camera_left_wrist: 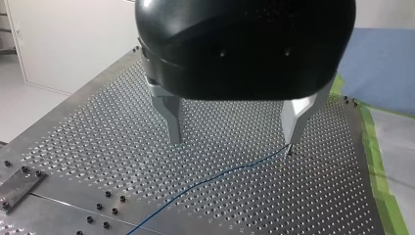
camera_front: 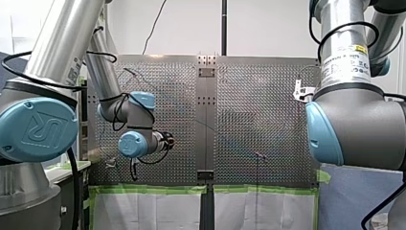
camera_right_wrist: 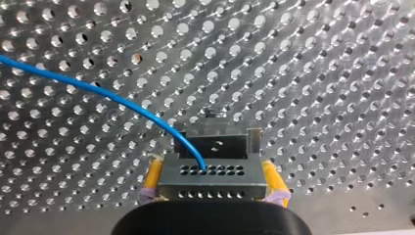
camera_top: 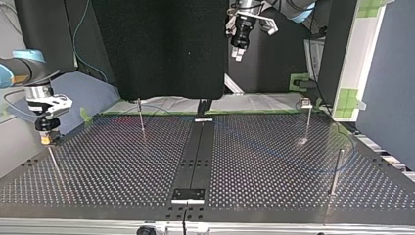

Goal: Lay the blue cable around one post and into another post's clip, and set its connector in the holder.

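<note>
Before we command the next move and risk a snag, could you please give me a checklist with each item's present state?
1. Grip: the connector sits between the yellow pads of my right gripper: ok.
2. Joint: the blue cable enters the connector: ok.
3. Other arm: my left gripper is open and holds nothing: ok.
4. Clearance: one finger tip of my left gripper is close to the blue cable; whether they touch: cannot tell.
5. Routing: blue cable in the clip atop its post: cannot tell.
</note>
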### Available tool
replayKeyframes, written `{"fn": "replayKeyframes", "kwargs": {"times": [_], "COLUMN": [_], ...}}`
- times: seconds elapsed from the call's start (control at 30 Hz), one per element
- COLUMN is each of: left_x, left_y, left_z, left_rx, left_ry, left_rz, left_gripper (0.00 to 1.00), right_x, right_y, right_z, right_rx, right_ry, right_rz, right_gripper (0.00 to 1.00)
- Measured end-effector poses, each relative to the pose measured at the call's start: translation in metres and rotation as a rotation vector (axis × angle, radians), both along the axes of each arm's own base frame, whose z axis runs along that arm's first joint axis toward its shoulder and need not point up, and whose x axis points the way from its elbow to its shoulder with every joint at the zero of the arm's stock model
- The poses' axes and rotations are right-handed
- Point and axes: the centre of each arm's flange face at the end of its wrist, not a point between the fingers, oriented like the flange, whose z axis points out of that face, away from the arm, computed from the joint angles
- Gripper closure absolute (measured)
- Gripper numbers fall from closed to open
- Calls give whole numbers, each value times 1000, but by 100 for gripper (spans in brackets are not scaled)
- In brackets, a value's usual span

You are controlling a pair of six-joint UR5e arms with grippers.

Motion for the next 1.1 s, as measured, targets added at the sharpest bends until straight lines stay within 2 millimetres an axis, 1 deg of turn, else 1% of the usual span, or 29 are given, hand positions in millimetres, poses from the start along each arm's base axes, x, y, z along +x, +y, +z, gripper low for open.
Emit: {"fn": "replayKeyframes", "kwargs": {"times": [0.23, 0.77, 1.1], "left_x": [1, 1, 1], "left_y": [-1, 0, -1], "left_z": [0, 1, 1], "left_rx": [1, 2, 2], "left_ry": [2, 3, 3], "left_rz": [1, 2, 2], "left_gripper": [0, 0, 0], "right_x": [1, 2, 8], "right_y": [-1, -2, -2], "right_z": [2, -3, -5], "right_rx": [-8, -22, -23], "right_ry": [15, 58, 53], "right_rz": [18, 20, 29], "right_gripper": [100, 100, 100]}}
